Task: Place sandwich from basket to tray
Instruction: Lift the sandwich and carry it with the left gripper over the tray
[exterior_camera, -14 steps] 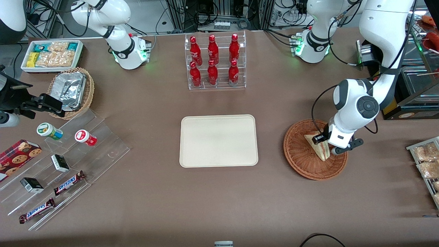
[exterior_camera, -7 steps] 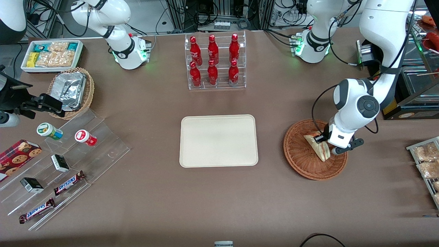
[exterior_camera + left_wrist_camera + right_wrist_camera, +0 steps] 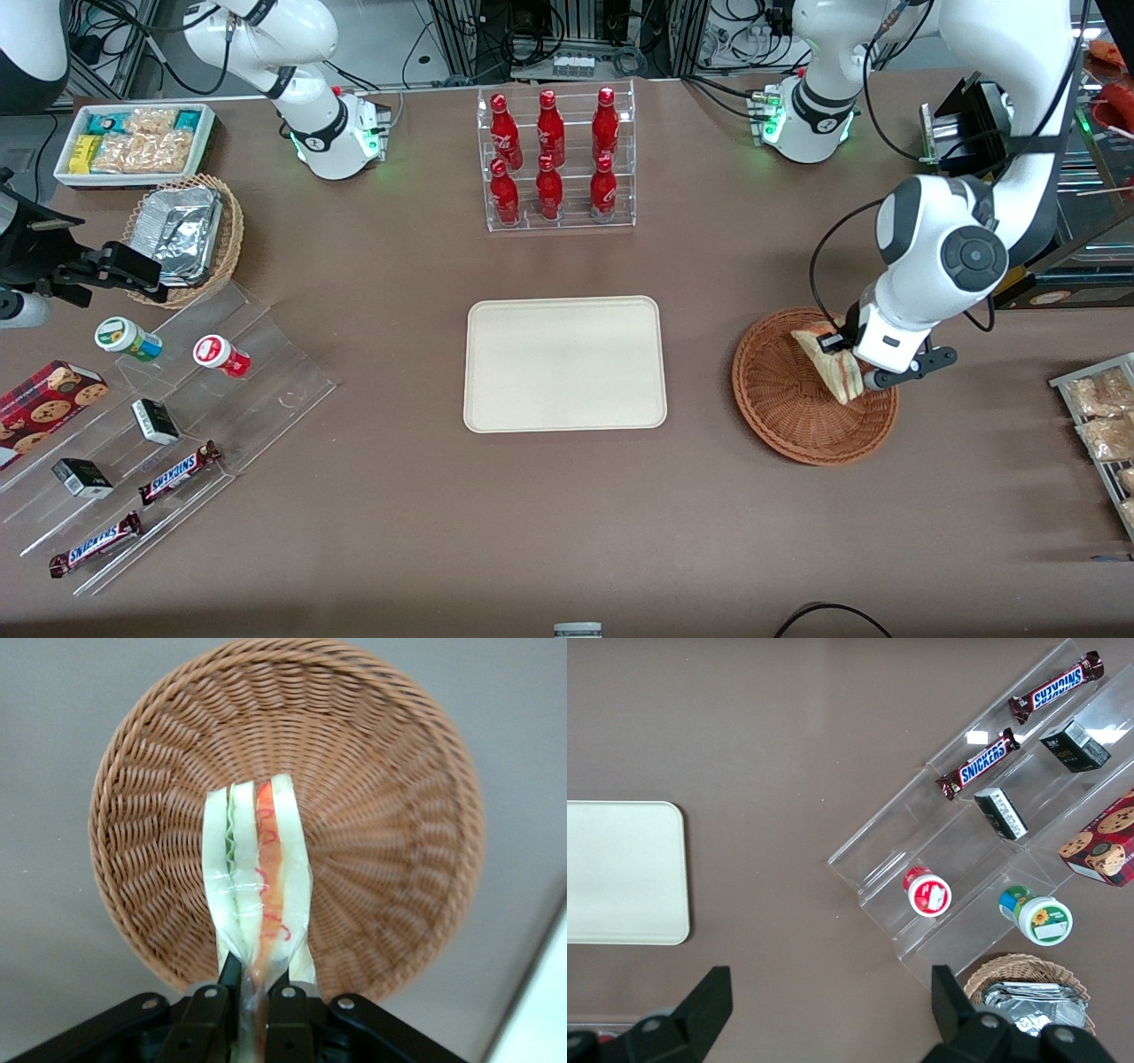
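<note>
The tray (image 3: 565,364) lies bare at the middle of the table, nearer the front camera than the rack of red bottles (image 3: 555,159), and well apart from the basket (image 3: 802,416), which sits toward the working arm's end. Above that basket hangs the gripper (image 3: 252,1001), its fingers (image 3: 285,1003) pinched on the wrapped end of the sandwich (image 3: 257,877) — bread and filling layers stand edge-on over the weave, and it looks clear of the wicker rather than resting in it. The step in hand seems to be the lift out of the basket. Next comes a level carry across bare tabletop to the tray — high enough to clear the basket's rim, grip kept firm.
</note>
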